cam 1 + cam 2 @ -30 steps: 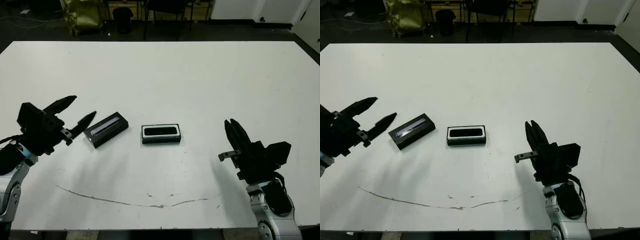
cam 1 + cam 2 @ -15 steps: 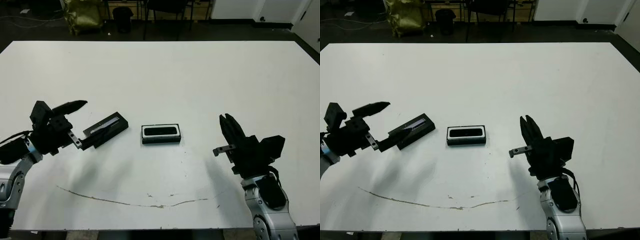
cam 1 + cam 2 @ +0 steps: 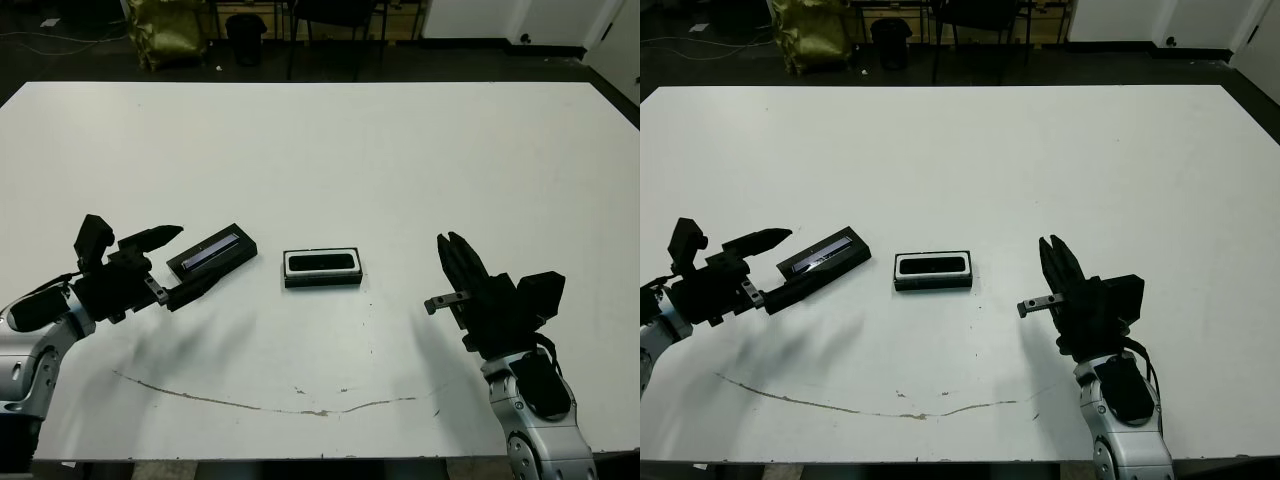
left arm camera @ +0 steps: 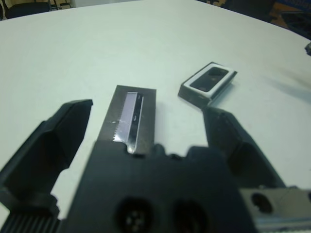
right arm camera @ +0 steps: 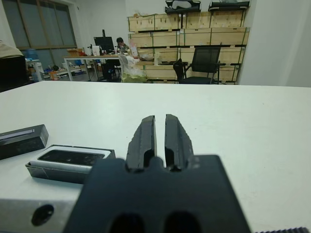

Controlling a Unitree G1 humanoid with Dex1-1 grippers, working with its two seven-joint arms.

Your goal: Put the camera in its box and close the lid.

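The white tabletop [image 3: 400, 140] is carrying 2 dark pieces near its middle. The box [image 3: 322, 268] is sitting flat with its white lining showing as a rim around the camera [image 3: 322, 263], which is lying inside it as a slim black bar. Just beside the box, on the robot's left and apart from it, the lid [image 3: 211, 258] is lying flat at a slant, its silvery-grey stripe facing up; it is off the box.

The left tool [image 3: 178, 263] is reaching in low at the near end of the lid with its 2 fingers spread wide. In the left wrist view the lid [image 4: 129, 121] is lying between those fingers [image 4: 56, 138], one on each long side; whether either finger is touching it cannot be told. The box [image 4: 208, 83] is showing beyond it in that view.

The right tool [image 3: 452, 262] is hovering well apart from the box on the robot's right, holding nothing. The right wrist view is showing its fingers [image 5: 144, 137] drawn narrow, nearly together with only a thin slit between them, pointing out across the tabletop.

A thin brownish line [image 3: 260, 404] is curving across the near part of the tabletop.
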